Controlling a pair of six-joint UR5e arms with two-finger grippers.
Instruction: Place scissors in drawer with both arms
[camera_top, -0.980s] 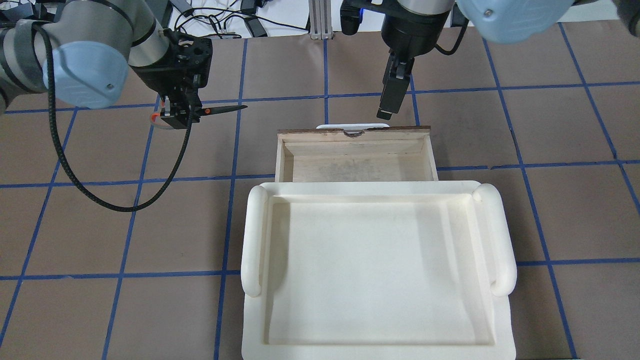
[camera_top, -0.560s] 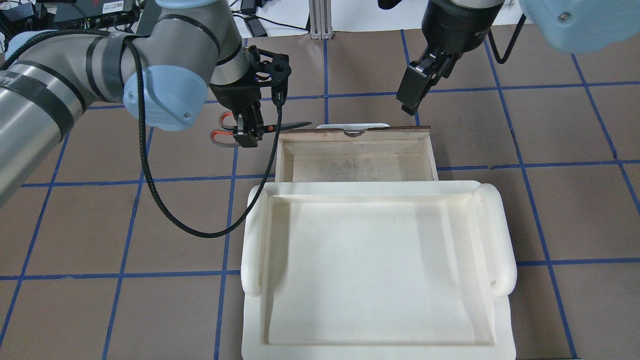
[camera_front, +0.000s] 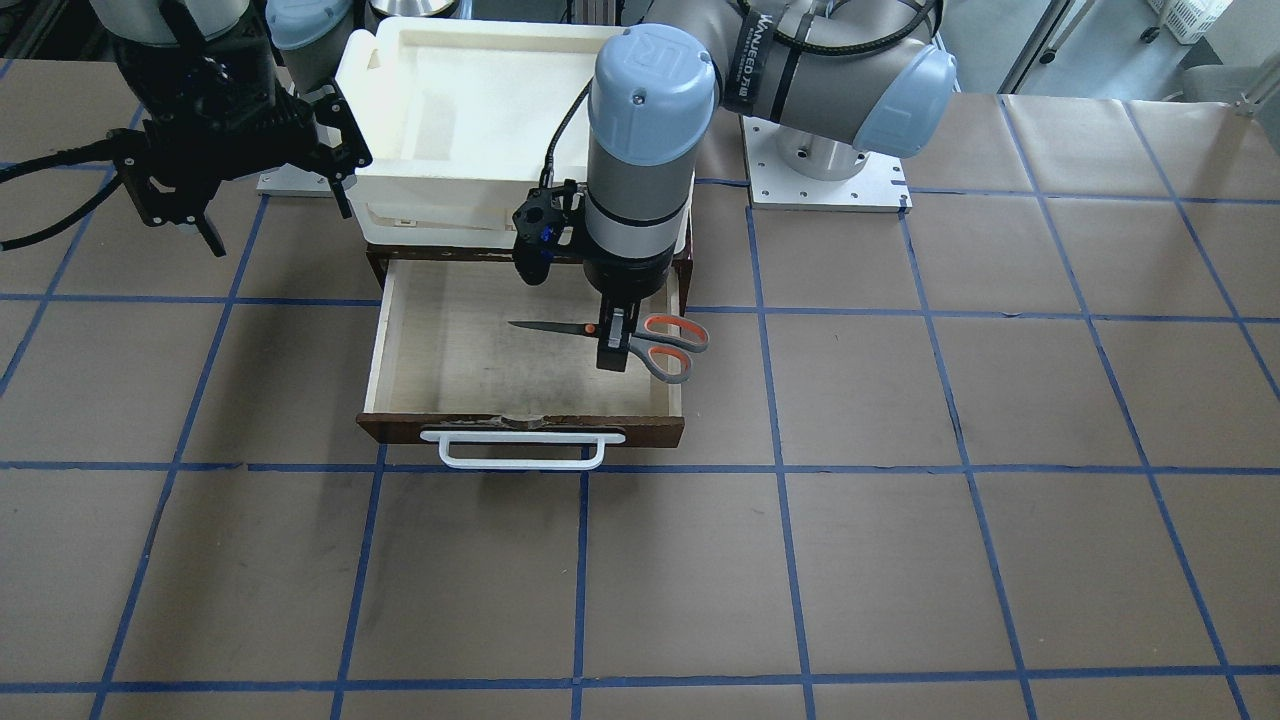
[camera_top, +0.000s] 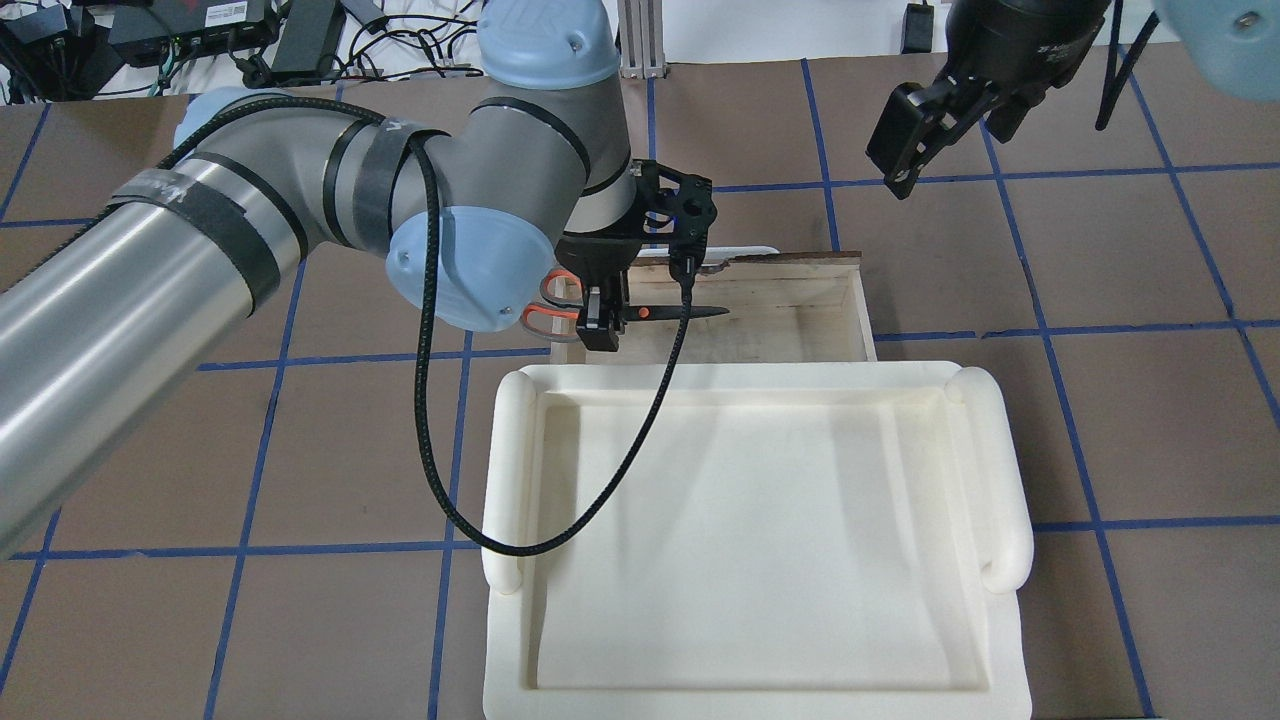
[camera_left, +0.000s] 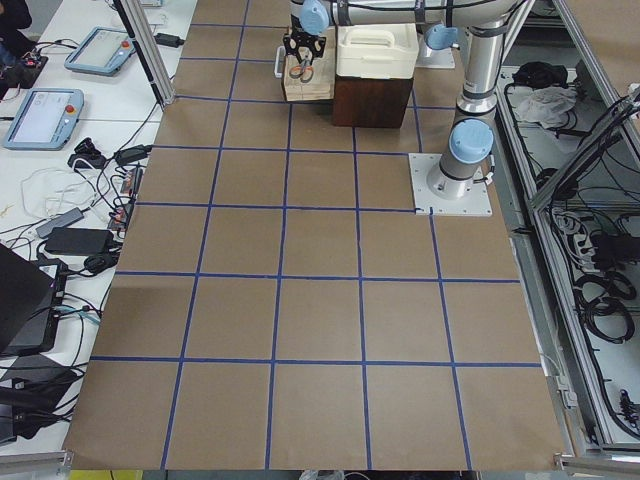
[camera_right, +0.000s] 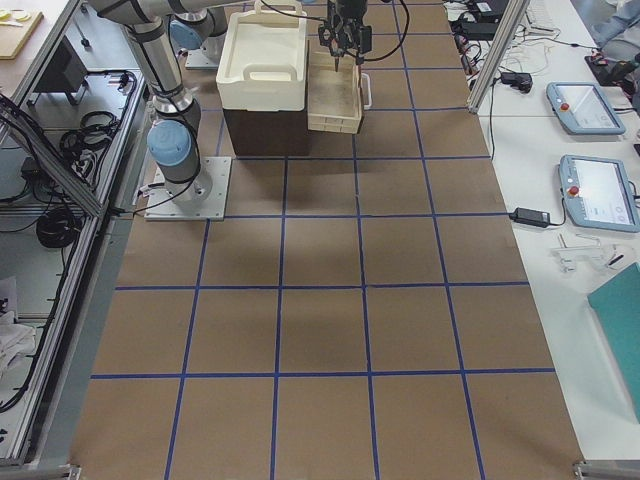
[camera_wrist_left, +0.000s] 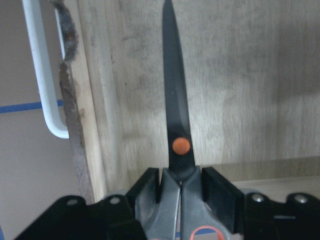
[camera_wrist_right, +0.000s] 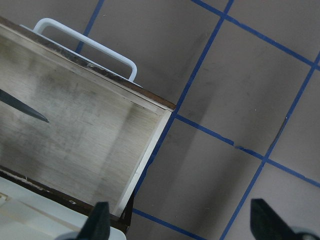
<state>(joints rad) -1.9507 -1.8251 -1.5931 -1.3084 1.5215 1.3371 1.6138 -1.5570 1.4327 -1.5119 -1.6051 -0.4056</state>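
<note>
My left gripper (camera_top: 600, 328) is shut on the scissors (camera_top: 690, 313) just behind the orange pivot dot (camera_wrist_left: 181, 145), with the fingers (camera_wrist_left: 220, 192) on either side. The dark blades (camera_front: 550, 327) point across the pale inside of the open drawer (camera_front: 470, 360). The orange-and-grey handles (camera_front: 675, 345) hang over its side wall. The drawer's dark front and white bar handle (camera_front: 522, 452) face away from me. My right gripper (camera_top: 900, 165) is open and empty, up over the table beyond the drawer's far right corner. Its fingertips (camera_wrist_right: 100, 220) stand wide apart.
A white tray-like box (camera_top: 750, 540) sits on top of the dark cabinet, just behind the open drawer. My left arm's black cable (camera_top: 640, 420) hangs over the box's left part. Brown table with blue tape lines (camera_front: 900, 560) lies all around.
My left arm has swung right, carrying the scissors from over the table to over the drawer's left side. My right gripper has moved away up and to the right.
</note>
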